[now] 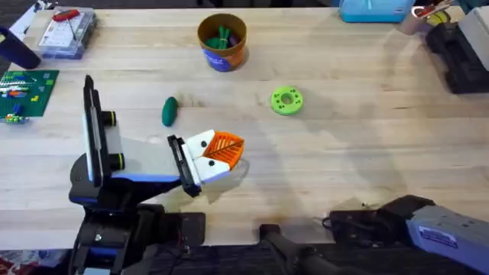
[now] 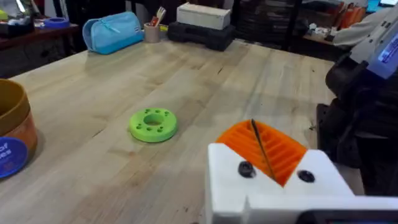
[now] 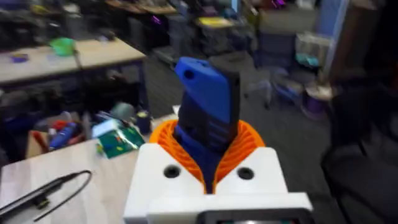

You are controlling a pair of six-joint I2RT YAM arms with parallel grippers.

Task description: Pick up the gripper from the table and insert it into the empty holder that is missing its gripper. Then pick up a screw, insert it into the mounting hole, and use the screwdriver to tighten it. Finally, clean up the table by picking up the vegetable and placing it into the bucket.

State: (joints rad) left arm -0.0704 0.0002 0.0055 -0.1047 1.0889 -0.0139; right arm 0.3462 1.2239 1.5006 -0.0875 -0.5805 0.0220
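Observation:
The vegetable (image 1: 169, 111), a small dark-green oval, lies on the table (image 1: 367, 137) just beyond my left arm. My left gripper (image 1: 223, 150) is white with orange pads (image 2: 264, 146) pressed together; it is shut and empty, hovering right of the vegetable. The orange-brown bucket (image 1: 221, 42) with its blue band stands at the back centre with green pieces inside, and its side shows in the left wrist view (image 2: 12, 134). My right arm (image 1: 428, 225) is raised and moving. Its gripper (image 3: 208, 149) is shut on the bright-blue screwdriver (image 3: 208, 93). The loose gripper, holder and screw are out of view.
A lime-green ring disc (image 1: 286, 100) (image 2: 153, 124) lies right of centre. At the back left are a clear box with a red-handled tool (image 1: 67, 29) and a green board (image 1: 27, 90). A blue pouch (image 1: 374, 9) and a black case (image 1: 458, 50) sit back right.

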